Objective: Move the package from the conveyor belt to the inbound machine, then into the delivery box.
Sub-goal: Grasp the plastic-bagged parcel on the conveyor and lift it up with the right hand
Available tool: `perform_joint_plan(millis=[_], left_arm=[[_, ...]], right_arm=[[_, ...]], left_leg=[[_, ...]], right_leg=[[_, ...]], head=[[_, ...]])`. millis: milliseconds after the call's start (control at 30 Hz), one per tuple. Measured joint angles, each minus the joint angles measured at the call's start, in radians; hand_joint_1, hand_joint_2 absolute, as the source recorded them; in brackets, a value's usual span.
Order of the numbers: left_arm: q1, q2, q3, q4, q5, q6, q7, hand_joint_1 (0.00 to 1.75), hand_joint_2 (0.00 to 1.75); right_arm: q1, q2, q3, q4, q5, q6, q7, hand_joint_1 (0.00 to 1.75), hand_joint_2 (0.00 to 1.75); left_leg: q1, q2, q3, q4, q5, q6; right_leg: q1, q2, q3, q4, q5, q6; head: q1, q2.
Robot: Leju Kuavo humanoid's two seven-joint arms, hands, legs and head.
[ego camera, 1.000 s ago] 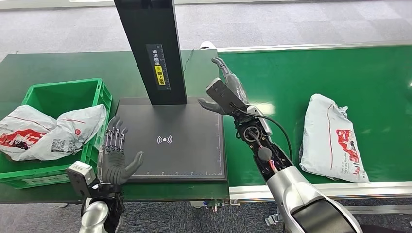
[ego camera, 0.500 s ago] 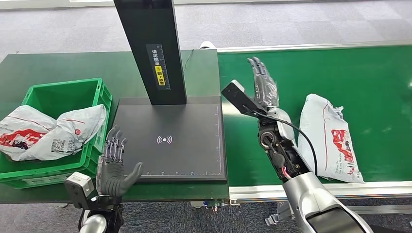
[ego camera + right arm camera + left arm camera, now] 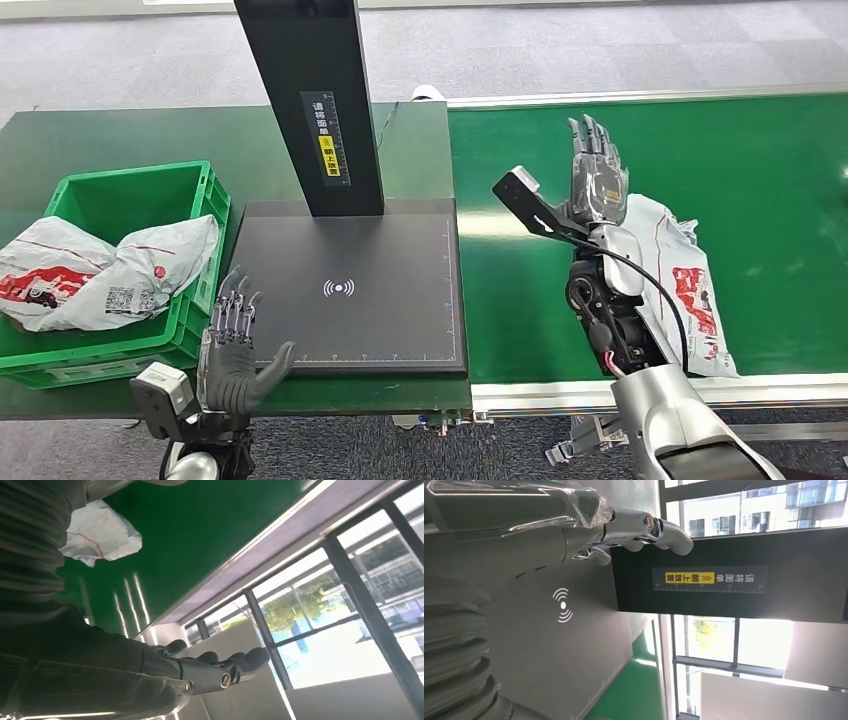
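A white plastic package [image 3: 690, 290] with red print lies on the green conveyor belt [image 3: 760, 170] at the right; a corner of the package [image 3: 100, 532] appears in the right wrist view. My right hand [image 3: 596, 180] hovers open, fingers straight, at the package's left upper edge, holding nothing. The black inbound machine [image 3: 350, 290] has a flat pad with a wireless symbol and a tall post [image 3: 310, 100]. My left hand [image 3: 235, 345] stands open by the pad's front left corner, empty. The green delivery box [image 3: 205, 195] at the left holds two white packages [image 3: 105, 270].
The conveyor's metal rail [image 3: 660, 390] runs along the front edge under my right arm. A dark green table [image 3: 120, 135] carries the box and the machine. Grey floor lies beyond the belt.
My right hand has swung rightward from above the pad's far right corner across the belt to the package. The package has drifted slightly left. My left hand has sunk a little.
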Motion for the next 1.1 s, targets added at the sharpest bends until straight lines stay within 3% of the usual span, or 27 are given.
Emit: perform_joint_plan(millis=[400,833,1100], left_arm=[[-0.002,-0.016,0.002,0.0,-0.032,-0.011,0.019,0.0,1.75],[-0.007,-0.025,0.01,0.0,-0.036,-0.006,0.04,0.0,1.75],[-0.008,-0.031,0.012,0.002,-0.036,-0.009,0.051,0.0,1.75]], right_arm=[[0.035,0.001,-0.072,-0.006,0.138,0.248,0.129,0.0,1.75],[0.022,-0.002,-0.159,0.08,0.13,0.347,0.192,0.0,1.75],[0.026,-0.031,-0.23,0.159,0.113,0.375,0.205,0.0,1.75]], left_leg=[[0.0,0.0,0.0,0.0,0.0,0.0],[0.0,0.0,0.0,0.0,0.0,0.0],[0.0,0.0,0.0,0.0,0.0,0.0]], right_leg=[[0.0,0.0,0.0,0.0,0.0,0.0],[0.0,0.0,0.0,0.0,0.0,0.0],[0.0,0.0,0.0,0.0,0.0,0.0]], head=[[0.0,0.0],[0.0,0.0],[0.0,0.0]])
